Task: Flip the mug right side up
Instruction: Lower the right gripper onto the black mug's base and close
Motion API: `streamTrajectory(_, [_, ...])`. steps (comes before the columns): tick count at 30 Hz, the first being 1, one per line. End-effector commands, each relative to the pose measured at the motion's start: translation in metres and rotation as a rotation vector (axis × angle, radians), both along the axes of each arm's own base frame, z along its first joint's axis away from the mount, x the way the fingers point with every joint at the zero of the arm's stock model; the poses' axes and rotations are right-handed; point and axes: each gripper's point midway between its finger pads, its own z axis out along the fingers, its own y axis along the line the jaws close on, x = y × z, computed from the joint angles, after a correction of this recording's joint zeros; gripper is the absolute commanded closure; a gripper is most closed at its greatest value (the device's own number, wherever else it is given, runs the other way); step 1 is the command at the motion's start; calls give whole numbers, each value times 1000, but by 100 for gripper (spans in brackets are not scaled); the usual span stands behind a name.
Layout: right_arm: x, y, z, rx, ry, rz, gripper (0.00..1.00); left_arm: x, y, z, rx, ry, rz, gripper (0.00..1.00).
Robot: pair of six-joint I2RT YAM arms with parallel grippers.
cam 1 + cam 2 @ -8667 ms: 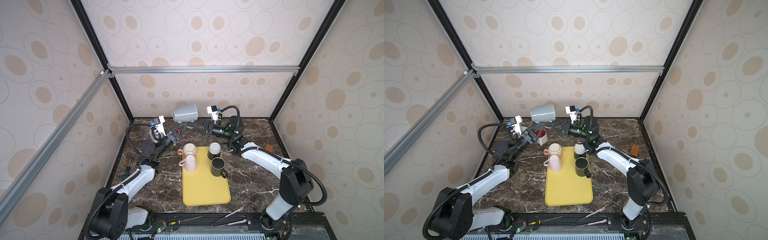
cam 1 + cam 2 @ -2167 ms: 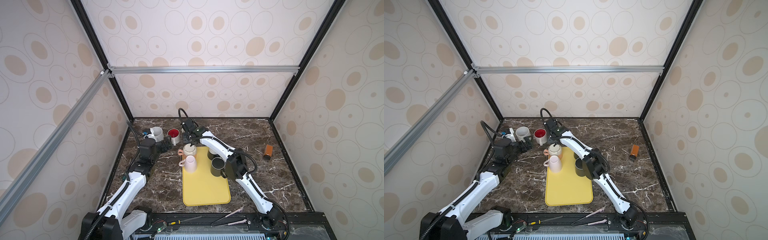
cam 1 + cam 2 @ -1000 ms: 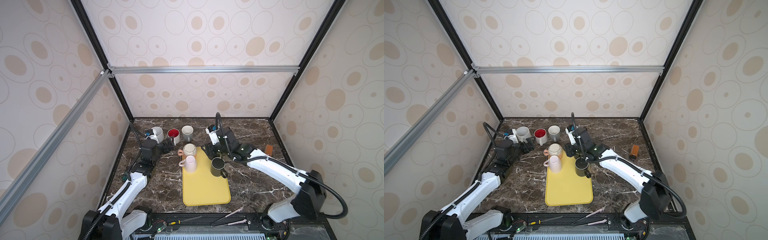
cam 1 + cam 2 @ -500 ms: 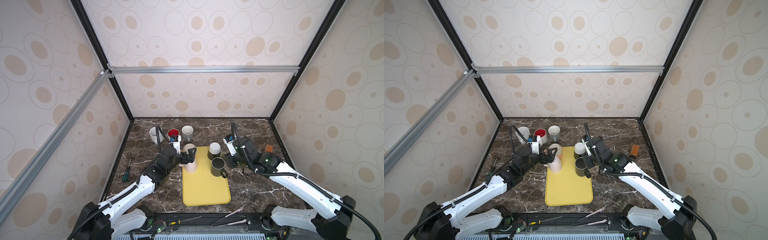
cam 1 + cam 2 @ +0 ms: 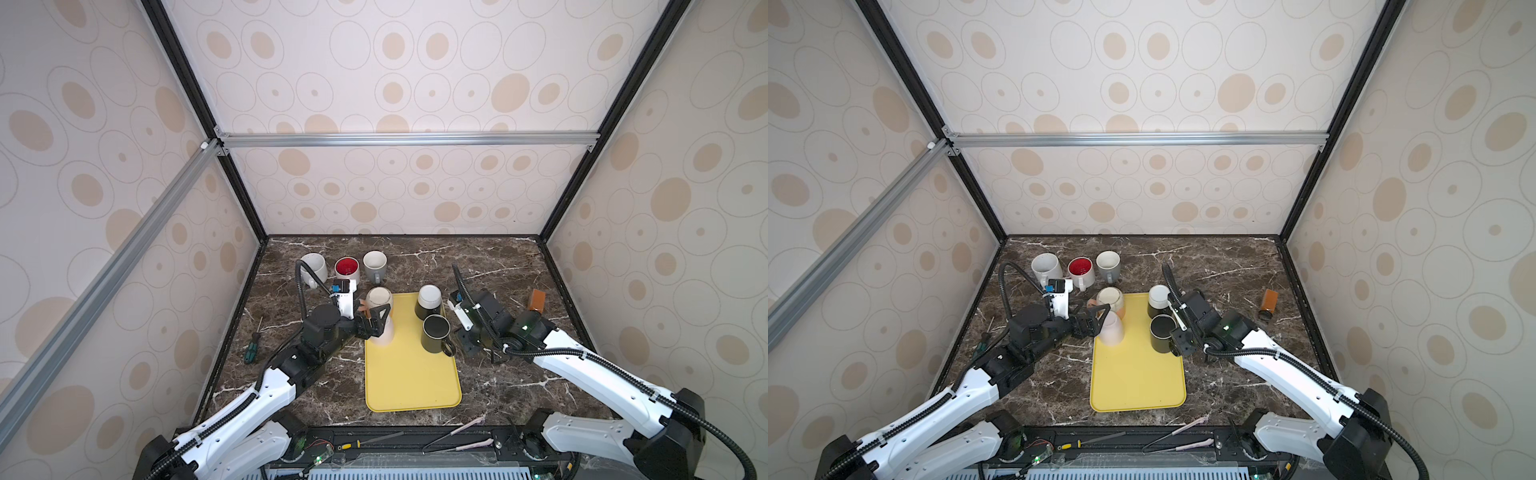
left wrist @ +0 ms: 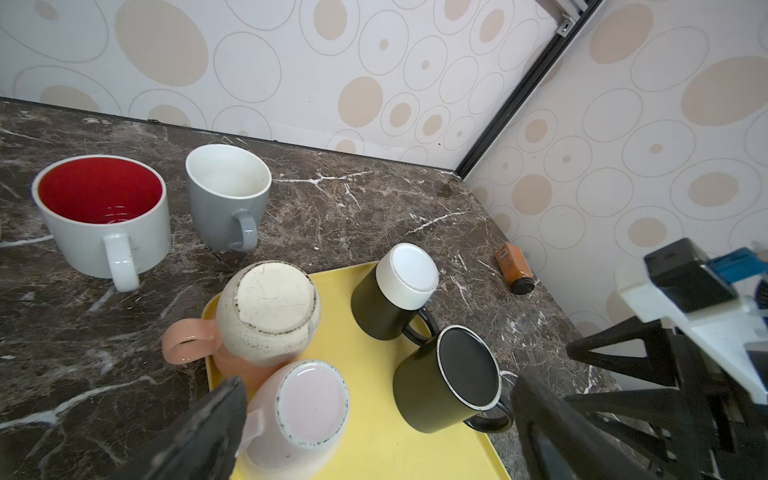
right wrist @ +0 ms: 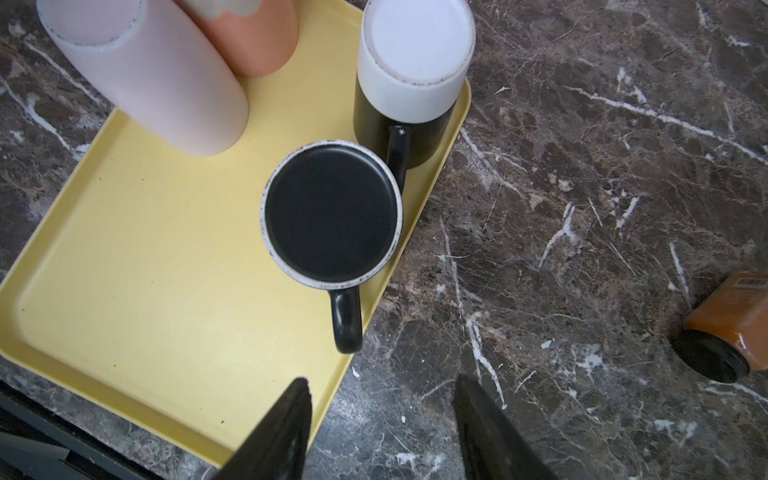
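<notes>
Four mugs stand bottom-up on the yellow tray [image 7: 145, 311], so any of them could be the one to right. We judge the pink mug [image 6: 309, 405] to be the target. It sits at the tray's ten o'clock edge, and the left gripper [image 5: 1100, 320] hangs right at it with its jaws spread wide and nothing clamped. We cannot tell whether a finger touches it.

The mug looks like glazed ceramic. We expect it to be stiff, fairly heavy, slick under the pads and liable to chip if dropped. A grip across the wall, low near the rim, seems safest. Its handle points toward the left gripper and could foul one finger.

The peach mug [image 6: 270, 309] crowds it at twelve o'clock, so close that we cannot see a gap, and it leaves little room for a finger there. The black mug [image 7: 330, 218] stands at the tray's three o'clock edge, with the black-and-white mug [image 7: 415, 41] just behind it at one o'clock.

The right gripper [image 7: 380, 384] hovers beside the black mug's handle, jaws partly apart and empty.

Beyond the tray at eleven o'clock, three mugs stand upright in a row: the white mug [image 5: 313, 266], the red-lined mug [image 6: 99, 208] and the grey mug [image 6: 226, 199]. An orange jar [image 7: 731, 328] lies at two o'clock, well apart.
</notes>
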Motion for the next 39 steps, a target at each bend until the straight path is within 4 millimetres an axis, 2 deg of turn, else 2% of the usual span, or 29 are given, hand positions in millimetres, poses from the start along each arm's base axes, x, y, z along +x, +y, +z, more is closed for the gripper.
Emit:
streamTrajectory(1, [-5,-2,-15,-32,32,34,42,-3,-3,3,-44,5,-27,0])
streamTrajectory(16, [-2,12,-45,-2,72,47,43,-1,-3,-9,-72,15,-24,0])
streamTrajectory(20, [0,11,-54,-33,95,34,47,0,-3,-10,-71,11,-24,0])
streamTrajectory(26, [0,19,-66,-14,125,43,49,0,-2,-23,-53,31,-18,0])
streamTrajectory(39, [10,24,-81,-21,138,4,66,3,-2,-37,-21,56,-19,0])
